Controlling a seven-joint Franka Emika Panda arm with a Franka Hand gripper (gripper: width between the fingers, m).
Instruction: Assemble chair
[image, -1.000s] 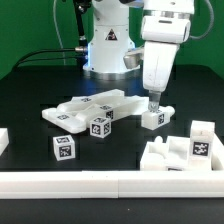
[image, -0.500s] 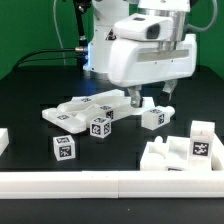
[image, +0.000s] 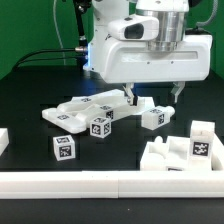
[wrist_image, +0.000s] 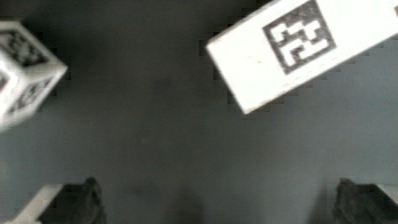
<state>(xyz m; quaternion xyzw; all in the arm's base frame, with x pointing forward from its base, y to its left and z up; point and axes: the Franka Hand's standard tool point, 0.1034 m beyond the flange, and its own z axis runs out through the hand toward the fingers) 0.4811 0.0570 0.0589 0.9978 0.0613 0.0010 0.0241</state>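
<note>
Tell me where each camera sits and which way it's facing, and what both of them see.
Exterior view: off the arm, behind the white border rail, facing across the black table toward the robot base; the arm and open gripper hang over the chair pieces.
Wrist view: on the wrist, looking down between its fingertips at the table, a tagged slab and a tagged block.
Shared: the gripper and the table.

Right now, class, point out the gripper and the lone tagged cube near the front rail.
gripper (image: 154, 97): exterior view, midway between its fingertips.
lone tagged cube (image: 64, 152): exterior view, its tagged front face.
</note>
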